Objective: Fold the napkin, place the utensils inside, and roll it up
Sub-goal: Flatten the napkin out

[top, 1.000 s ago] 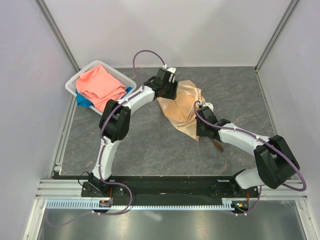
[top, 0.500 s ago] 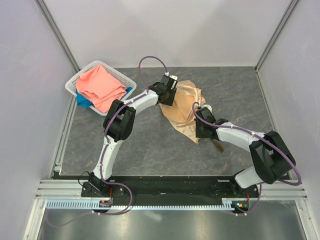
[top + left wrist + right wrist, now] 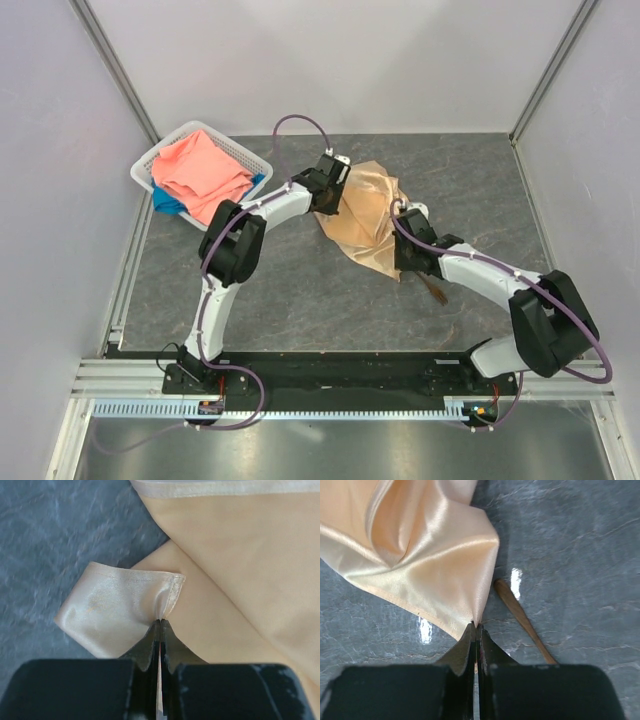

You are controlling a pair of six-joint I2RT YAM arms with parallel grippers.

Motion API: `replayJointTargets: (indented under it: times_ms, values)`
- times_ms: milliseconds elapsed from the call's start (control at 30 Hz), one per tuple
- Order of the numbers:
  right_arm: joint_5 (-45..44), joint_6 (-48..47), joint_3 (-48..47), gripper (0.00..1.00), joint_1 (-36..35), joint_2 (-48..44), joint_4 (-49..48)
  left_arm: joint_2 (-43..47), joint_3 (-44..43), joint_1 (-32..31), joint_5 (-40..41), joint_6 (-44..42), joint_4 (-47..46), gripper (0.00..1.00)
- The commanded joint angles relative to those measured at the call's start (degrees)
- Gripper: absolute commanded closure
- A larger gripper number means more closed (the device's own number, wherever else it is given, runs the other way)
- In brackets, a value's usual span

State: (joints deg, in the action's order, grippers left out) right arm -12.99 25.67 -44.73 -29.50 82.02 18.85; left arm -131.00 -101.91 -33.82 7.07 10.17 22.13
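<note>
Holding the napkin [image 3: 365, 215], I had the left claw [image 3: 159, 625] clamped on a turned-over corner and the right claw [image 3: 475, 627] clamped on another, beside the fork [image 3: 520, 612].

Lab test cell, aluminium frame [image 3: 110, 62], white panels [image 3: 330, 60]

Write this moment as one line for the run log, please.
left gripper: shut on napkin corner | right gripper: shut on napkin edge | fork: on table beside napkin, not held
</note>
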Motion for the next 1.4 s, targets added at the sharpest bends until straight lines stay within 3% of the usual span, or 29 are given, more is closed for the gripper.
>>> replayJointTargets:
  times_ms: [0,67,100,133,200,267,400,667,867,1367]
  values:
    - [-4.6,-1.8,-4.4,0.86,0.7,-3.5,4.0,16.2,12.3,-0.1,-0.4,2.9,-2.9,0.98]
    - [-5.9,-3.0,-6.4,0.72,0.8,-4.1,5.4,22.0,22.0,-0.1,-2.8,5.4,-7.4,0.98]
    - [-6.2,-3.8,-7.1,0.49,0.8,-4.6,5.8,25.0,25.1,-0.1,-3.5,7.9,-8.8,0.98]
    - [-6.2,-5.4,-7.8,0.4,0.8,-4.8,5.8,29.5,28.0,-0.1,-4.8,9.1,-9.8,0.98]
    - [-6.3,-6.7,-10.8,0.29,0.8,-4.8,5.5,33.9,35.2,-0.1,-4.9,12.3,-11.4,0.98]
    - [-6.0,-8.3,-14.2,0.27,0.8,-3.9,4.4,38.6,40.5,-0.1,-4.9,13.8,-12.0,0.98]
    - [-4.2,-10.2,-21.3,0.33,1.3,4.4,3.4,44.4,46.6,-0.1,-6.1,17.4,-12.5,0.98]
    - [12.9,-15.9,-35.6,0.49,2.5,21.8,1.1,52.5,55.3,0.0,-5.7,20.4,-12.5,0.98]
    - [17.1,-17.7,-37.2,0.55,2.5,26.8,-0.8,54.6,57.0,-0.1,-5.5,21.3,-12.1,0.98]
    - [19.1,-19.0,-38.1,0.54,2.4,32.4,-4.1,53.7,56.4,0.0,-6.6,20.9,-12.0,0.98]
